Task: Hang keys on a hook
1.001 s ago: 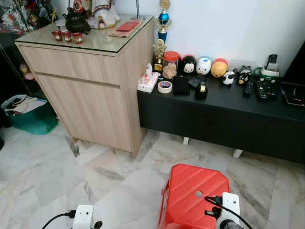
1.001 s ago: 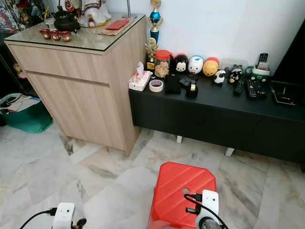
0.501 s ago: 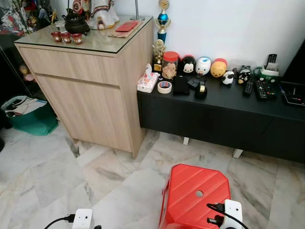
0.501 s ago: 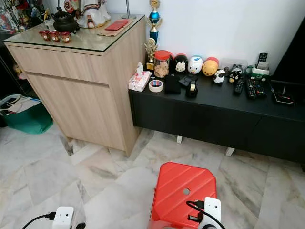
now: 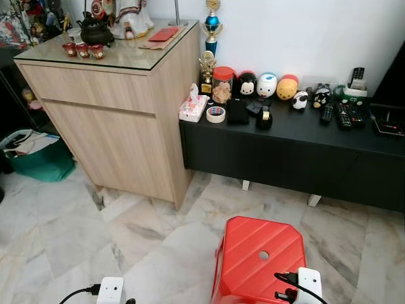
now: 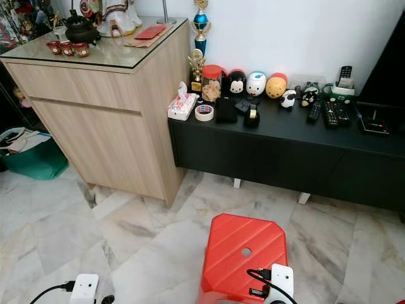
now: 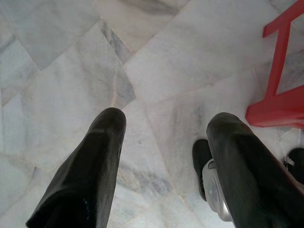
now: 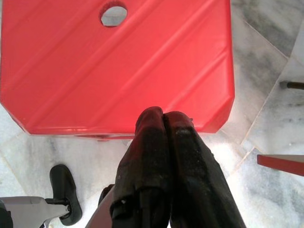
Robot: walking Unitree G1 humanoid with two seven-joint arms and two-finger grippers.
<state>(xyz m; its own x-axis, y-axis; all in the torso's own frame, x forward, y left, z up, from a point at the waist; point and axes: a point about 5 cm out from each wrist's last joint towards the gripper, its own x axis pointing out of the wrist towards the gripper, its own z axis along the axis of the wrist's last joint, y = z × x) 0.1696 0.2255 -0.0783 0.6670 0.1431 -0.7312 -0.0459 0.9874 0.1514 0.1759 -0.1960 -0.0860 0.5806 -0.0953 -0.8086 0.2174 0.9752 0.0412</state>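
Note:
My left gripper [image 7: 166, 124] hangs low over the marble floor [image 7: 71, 80], open, with nothing between its black fingers [image 7: 102, 137]. Over the near edge of a red plastic stool [image 8: 114, 66], my right gripper [image 8: 164, 114] is shut, its two fingers pressed together, and I see nothing held in it. In the eye views both white wrist units sit at the bottom edge, the left one [image 5: 111, 291] over bare floor and the right one [image 5: 309, 282] over the stool [image 5: 259, 256].
A tall wooden cabinet [image 5: 120, 120] with a glass top carries a teapot [image 5: 96, 30] and small cups. Right of it a low black bench [image 5: 291, 149] holds toys, a tape roll [image 5: 216, 114] and remotes [image 5: 345, 117]. A green bag [image 5: 35, 155] lies at far left.
The view has shifted slightly, so the camera moved. Both wrist units have sunk a little toward the bottom edge. The things in the room stand as before.

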